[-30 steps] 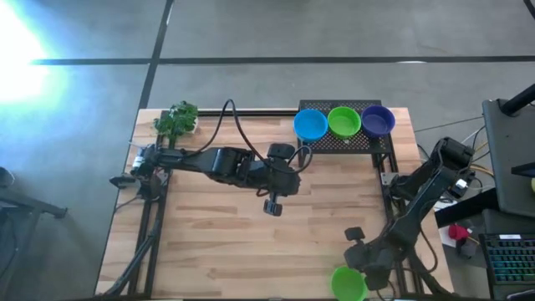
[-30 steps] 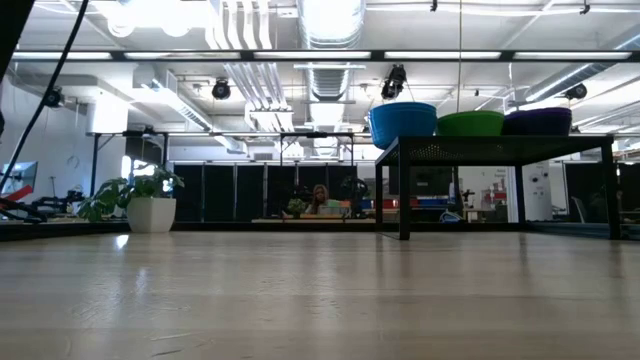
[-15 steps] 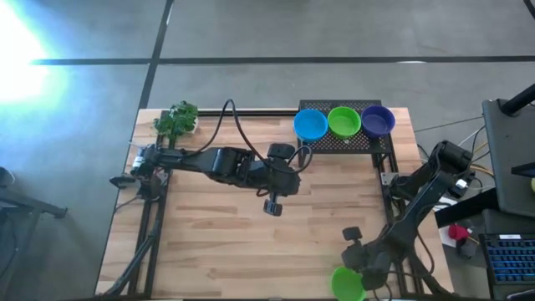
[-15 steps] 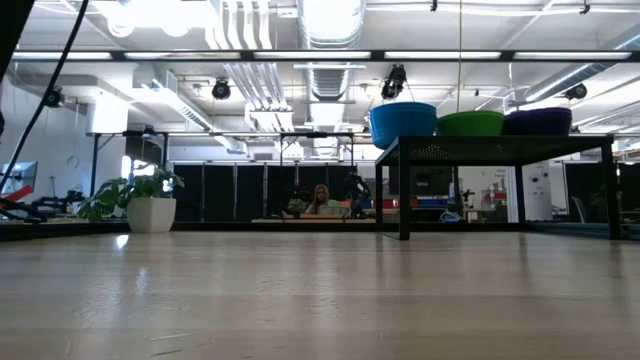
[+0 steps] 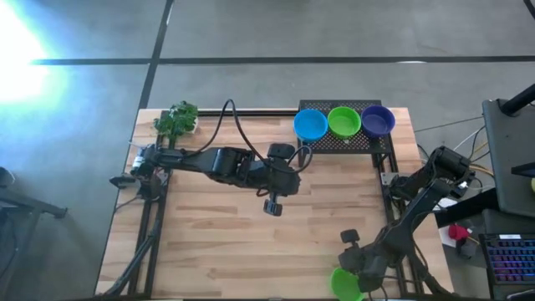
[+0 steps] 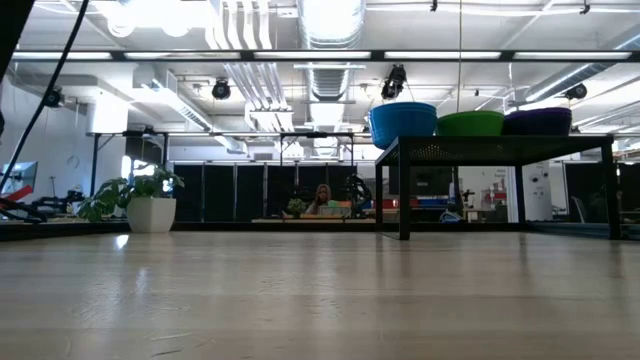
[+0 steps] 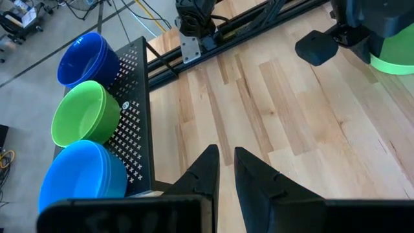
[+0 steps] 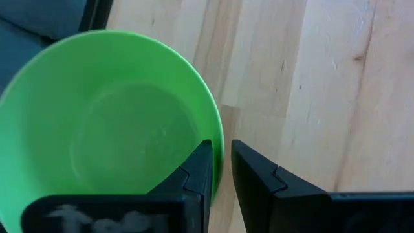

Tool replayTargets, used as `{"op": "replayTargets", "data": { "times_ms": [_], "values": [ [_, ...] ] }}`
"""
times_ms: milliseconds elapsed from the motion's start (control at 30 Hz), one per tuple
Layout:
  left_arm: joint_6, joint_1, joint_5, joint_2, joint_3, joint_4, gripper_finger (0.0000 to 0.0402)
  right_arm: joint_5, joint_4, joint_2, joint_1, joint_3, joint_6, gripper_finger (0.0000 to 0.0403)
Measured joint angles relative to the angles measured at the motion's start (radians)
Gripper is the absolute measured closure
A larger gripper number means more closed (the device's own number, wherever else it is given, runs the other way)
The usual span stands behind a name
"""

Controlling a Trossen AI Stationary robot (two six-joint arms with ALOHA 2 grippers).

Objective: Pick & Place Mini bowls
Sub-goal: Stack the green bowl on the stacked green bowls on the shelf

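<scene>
The right gripper (image 8: 218, 169) has its 2 dark fingers (image 8: 194, 169) astride the thin rim of a small round glossy green plastic bowl (image 8: 103, 129), 1 finger inside the wall and 1 outside, nearly closed on it. This bowl sits at the near right edge of the light wooden table (image 5: 209, 242), partly past its edge in the high view.

To do this step well, I judge the pinch should be firm and the lift go straight up before any sideways travel, since a rim grip lets a light bowl swing or slip.

The left gripper (image 7: 225, 169) hangs over the middle of the table, fingers almost together and holding nothing.

Count: 4 bowls show. 3 rest in a row on the black perforated metal rack (image 5: 347, 144) at the far right of the table: 1 blue bowl (image 5: 310, 124), 1 green bowl (image 5: 343, 122), 1 purple bowl (image 5: 378, 120). Whether any is a nested stack I cannot tell. A small green leafy plant (image 5: 177, 119) stands at the far left corner.
</scene>
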Motion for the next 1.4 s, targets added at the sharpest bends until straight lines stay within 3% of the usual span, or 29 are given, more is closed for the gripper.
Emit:
{"op": "replayTargets", "data": {
  "times_ms": [333,533,767,1067,1400],
  "values": [
    [0.0,0.0,0.0,0.0,0.0,0.013,0.0358,-0.014,0.002,0.038,0.0,0.0,0.047,0.0348],
    [0.003,0.0,0.0,0.0,0.0,0.015,0.0358,-0.03,0.003,0.055,-0.006,0.001,0.068,0.0388],
    [0.006,0.0,0.0,0.0,0.0,0.015,0.0358,0.001,-0.007,0.022,-0.014,0.001,0.073,0.0394],
    [0.043,0.0,0.0,0.0,0.0,0.015,0.0358,0.083,-0.246,-0.145,-0.102,0.014,0.164,0.0394],
    [0.068,0.0,0.0,-0.011,0.0,0.014,0.0358,0.078,-0.496,-0.474,-0.342,0.014,0.156,0.0394]
  ]
}}
